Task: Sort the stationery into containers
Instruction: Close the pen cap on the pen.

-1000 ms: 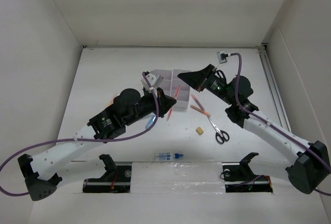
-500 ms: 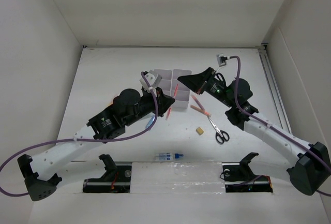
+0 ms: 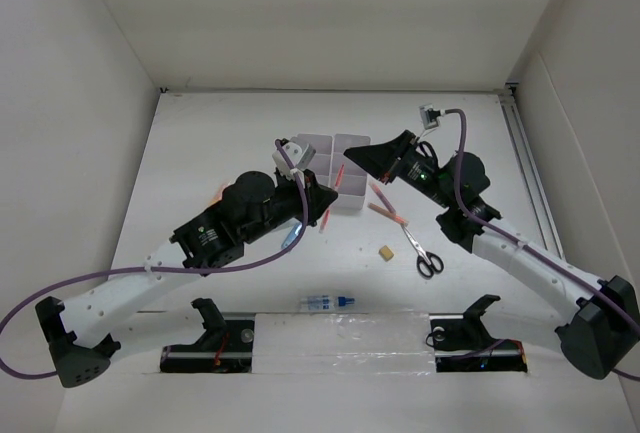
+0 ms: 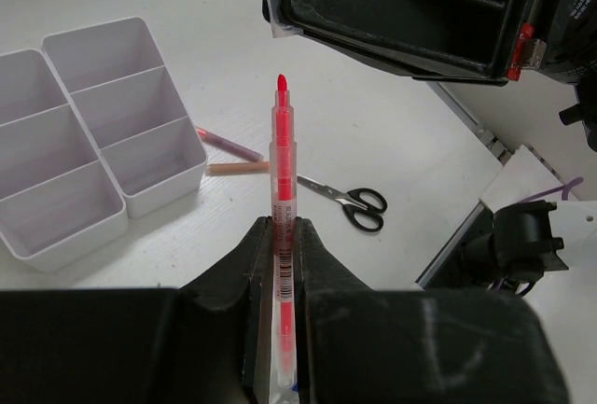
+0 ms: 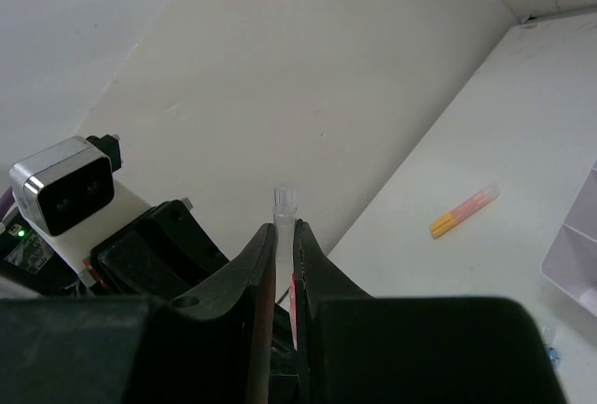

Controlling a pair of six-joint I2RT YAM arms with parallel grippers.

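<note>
My left gripper [image 3: 318, 200] is shut on a red pen [image 4: 281, 157], which sticks out past the fingertips with its red tip bare; it hangs just left of the organizer's near corner. The white organizer [image 3: 322, 143] of open compartments sits at mid table and also shows in the left wrist view [image 4: 159, 194]. My right gripper [image 3: 350, 152] hovers over the organizer's right side, shut on the red pen's clear cap, whose end [image 5: 284, 199] pokes out between the jaws. Black-handled scissors [image 3: 427, 253], two pink pens [image 3: 388, 203], a tan eraser [image 3: 384, 251] and a blue-capped bottle [image 3: 328, 302] lie on the table.
An orange-pink pen [image 5: 464, 210] lies on the table left of the left arm. A small blue item [image 3: 291, 238] lies beneath the left wrist. White walls close in the table on three sides, and a rail [image 3: 530, 183] runs along the right edge.
My right gripper has shifted slightly nearer and lower over the organizer with its pen cap. The left arm has barely moved.
</note>
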